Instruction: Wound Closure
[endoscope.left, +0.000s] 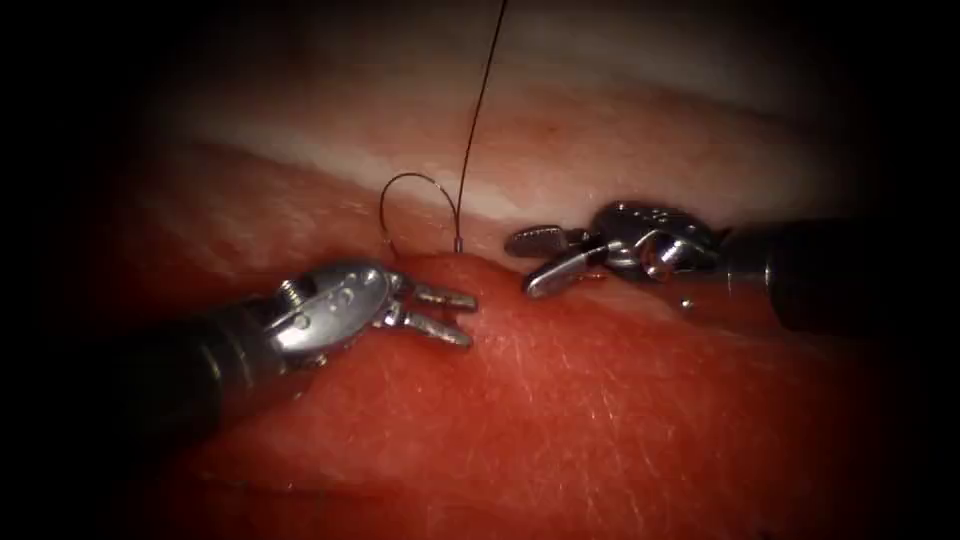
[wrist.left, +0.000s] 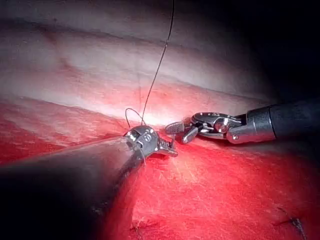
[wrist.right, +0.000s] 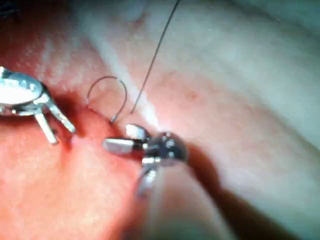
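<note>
The curved needle (endoscope.left: 410, 177) stands as a thin arc on the tissue (endoscope.left: 560, 400), just behind my left tool's jaws, with neither tool holding it. Both its ends meet the tissue surface; how deep they sit I cannot tell. The dark thread (endoscope.left: 478, 110) rises from the tissue beside the needle's right end and leaves the view at the top. My left tool (endoscope.left: 455, 313) is open and holds nothing, in front of the needle. To the needle's right, my right tool (endoscope.left: 528, 264) is open and holds nothing. The needle (wrist.right: 107, 80) and thread (wrist.right: 155, 52) stand between both tools; the needle (wrist.left: 132, 112) rises behind my left tool (wrist.left: 171, 149).
A pale band of fat (endoscope.left: 620, 190) runs across the tissue behind the tools. The near tissue surface (endoscope.left: 480, 440) is red. The left shaft (endoscope.left: 180, 370) enters from the lower left, the right shaft (endoscope.left: 820, 270) from the right.
</note>
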